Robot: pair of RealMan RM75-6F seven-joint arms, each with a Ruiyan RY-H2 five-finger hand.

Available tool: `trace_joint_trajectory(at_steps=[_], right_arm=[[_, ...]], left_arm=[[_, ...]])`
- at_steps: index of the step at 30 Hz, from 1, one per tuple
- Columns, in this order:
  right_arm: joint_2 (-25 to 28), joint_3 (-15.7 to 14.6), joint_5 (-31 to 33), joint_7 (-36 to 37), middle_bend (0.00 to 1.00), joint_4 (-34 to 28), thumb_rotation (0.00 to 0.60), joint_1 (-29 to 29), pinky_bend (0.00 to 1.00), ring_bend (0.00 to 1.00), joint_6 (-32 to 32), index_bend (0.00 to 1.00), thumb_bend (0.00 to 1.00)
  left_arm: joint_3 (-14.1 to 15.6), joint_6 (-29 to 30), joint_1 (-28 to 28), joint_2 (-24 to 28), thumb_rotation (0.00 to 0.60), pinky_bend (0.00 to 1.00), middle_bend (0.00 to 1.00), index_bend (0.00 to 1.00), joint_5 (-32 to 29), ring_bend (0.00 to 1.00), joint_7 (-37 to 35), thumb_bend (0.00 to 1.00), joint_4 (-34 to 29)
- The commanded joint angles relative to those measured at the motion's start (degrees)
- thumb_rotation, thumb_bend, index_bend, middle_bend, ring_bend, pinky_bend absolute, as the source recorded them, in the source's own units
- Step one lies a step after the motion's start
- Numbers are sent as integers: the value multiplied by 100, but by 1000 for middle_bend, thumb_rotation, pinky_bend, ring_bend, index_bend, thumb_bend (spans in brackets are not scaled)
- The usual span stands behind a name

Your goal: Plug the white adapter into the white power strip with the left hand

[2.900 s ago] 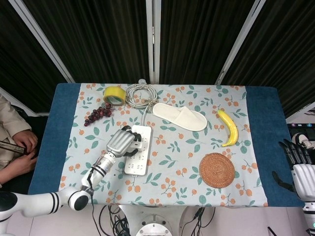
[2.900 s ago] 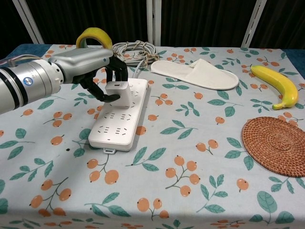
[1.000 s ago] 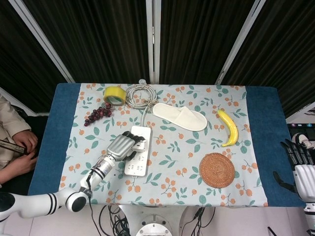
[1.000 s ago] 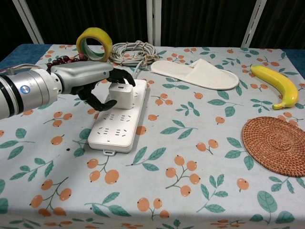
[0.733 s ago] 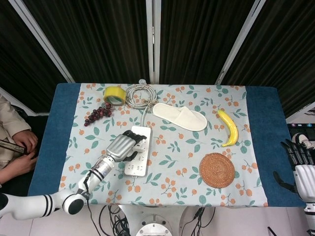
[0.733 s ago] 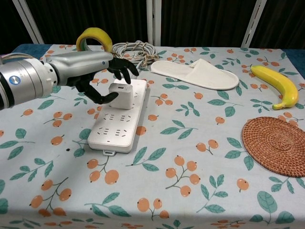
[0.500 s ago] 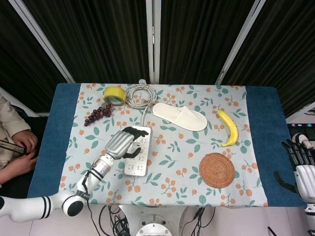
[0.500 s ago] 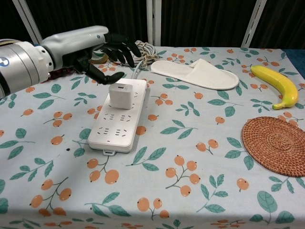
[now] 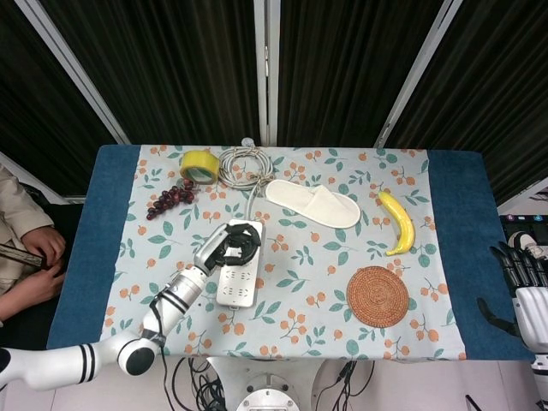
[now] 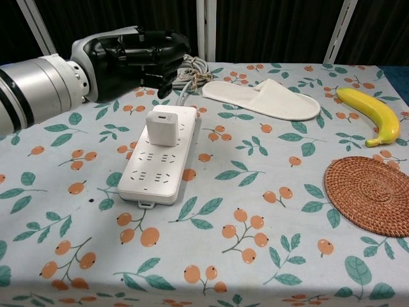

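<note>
Most of your job looked done: the white adapter (image 10: pixel 161 125) stood seated on the far end of the white power strip (image 10: pixel 160 160), your left hand (image 10: pixel 137 56) hung empty and loosely curled above it.

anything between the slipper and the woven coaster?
Nothing: only bare printed tablecloth lies between the slipper and the woven coaster. Head view shows it best; chest view agrees.
</note>
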Motion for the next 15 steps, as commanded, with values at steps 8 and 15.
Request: trace_joint_trajectory(at_steps=[8, 15], right_arm=[[3, 8, 32, -15, 11, -13, 600, 12, 0, 0, -42, 0, 235], [-4, 13, 47, -34, 11, -21, 600, 23, 0, 0, -68, 0, 235]], left_arm=[[-327, -658, 7, -524, 600, 743, 789, 716, 70, 726, -1484, 529, 652], [-332, -715, 12, -672, 600, 743, 789, 721, 91, 726, -1671, 529, 810]])
